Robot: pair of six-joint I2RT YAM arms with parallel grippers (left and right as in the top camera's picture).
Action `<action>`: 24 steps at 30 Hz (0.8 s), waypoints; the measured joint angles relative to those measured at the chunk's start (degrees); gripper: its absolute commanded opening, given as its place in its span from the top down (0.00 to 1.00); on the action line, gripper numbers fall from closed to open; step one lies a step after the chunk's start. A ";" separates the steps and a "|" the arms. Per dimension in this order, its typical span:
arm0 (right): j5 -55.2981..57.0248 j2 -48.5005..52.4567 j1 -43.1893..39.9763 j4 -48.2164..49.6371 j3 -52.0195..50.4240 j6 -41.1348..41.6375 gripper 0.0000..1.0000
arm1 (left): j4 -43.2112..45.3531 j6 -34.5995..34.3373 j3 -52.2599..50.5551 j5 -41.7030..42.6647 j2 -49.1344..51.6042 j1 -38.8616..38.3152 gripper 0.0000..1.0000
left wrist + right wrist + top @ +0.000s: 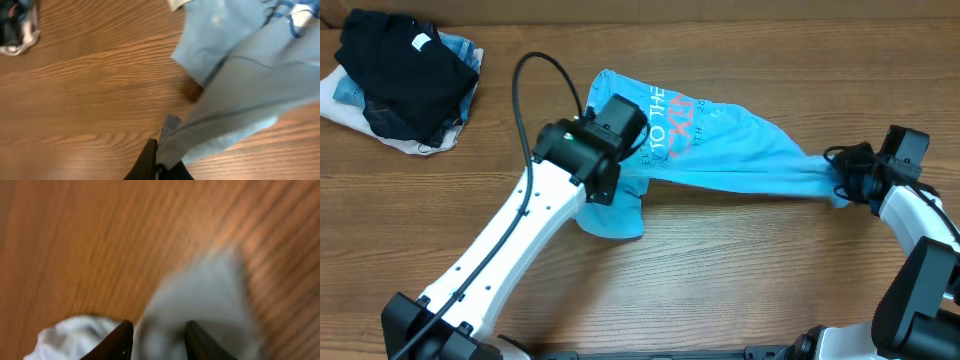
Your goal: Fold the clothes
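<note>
The clothes are one light blue shirt [720, 150] with white and pink lettering, stretched in a band across the middle of the wooden table [720, 290]. My left gripper [606, 172] holds its left end, and a flap hangs below onto the table. In the left wrist view that gripper [159, 150] is shut on a pinched edge of the shirt [250, 75]. My right gripper [842, 180] is opening around the bunched right end. In the blurred right wrist view the fingers [125, 332] stand a little apart with shirt fabric [210, 290] packed between them.
A heap with a black garment [405, 75] carrying a white tag lies on denim and white fabrics at the back left corner; its edge [15, 30] shows in the left wrist view. The left arm's black cable loops above the shirt.
</note>
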 measured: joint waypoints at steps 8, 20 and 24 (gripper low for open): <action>0.63 0.04 -0.42 -2.21 6.78 -2.73 0.49 | -0.20 -0.17 0.00 -1.18 0.00 1.40 0.96; -7.19 0.00 -0.57 -49.46 24.24 -5.18 0.53 | -0.17 -0.17 0.00 -1.20 0.00 1.42 0.96; -7.39 0.00 -0.57 -56.61 24.17 -8.00 0.52 | -0.17 -0.17 0.00 -1.20 0.00 1.42 0.96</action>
